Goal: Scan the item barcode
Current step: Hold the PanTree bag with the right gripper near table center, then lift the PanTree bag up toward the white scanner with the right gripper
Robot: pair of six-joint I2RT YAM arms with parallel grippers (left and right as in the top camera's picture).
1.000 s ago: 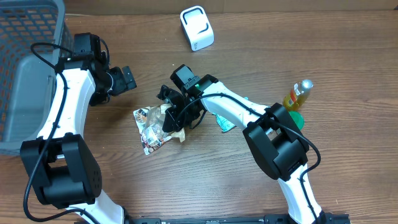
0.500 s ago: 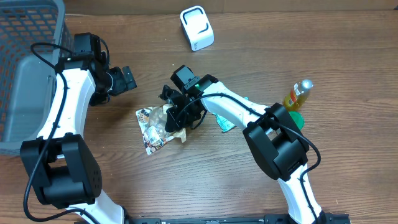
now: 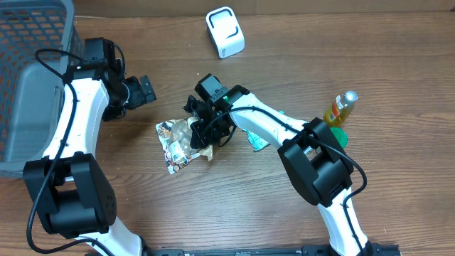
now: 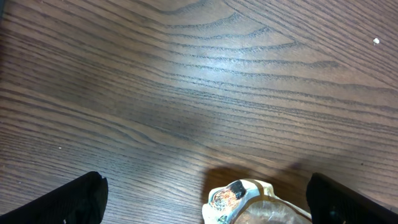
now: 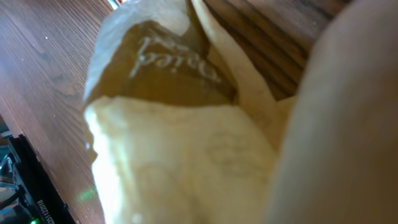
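Overhead view: the right gripper (image 3: pixel 198 131) is pinched onto the crinkled snack packet (image 3: pixel 178 142), which lies mid-table just left of that arm's wrist; the white scanner (image 3: pixel 225 32) stands well apart, near the far edge of the table (image 3: pixel 398 64)
Right wrist view: the packet (image 5: pixel 174 137) fills the picture, close against the camera; we cannot make out a barcode on it
Left gripper (image 3: pixel 145 89): spread wide, holding nothing; in its wrist view its fingers (image 4: pixel 68 200) frame bare wood, with the packet's corner (image 4: pixel 249 199) at the lower edge
Step in hand: we judge it to be securing and lifting the packet; we would keep the pinch on an edge, not over the printed code; lift so the film hangs flat; turn the barcode face towards the scanner's window
Grey basket (image 3: pixel 28 85): far left; we see nothing inside the part in view
Bottle (image 3: pixel 341 107): upright at the right; yellowish liquid inside; no gripper near it
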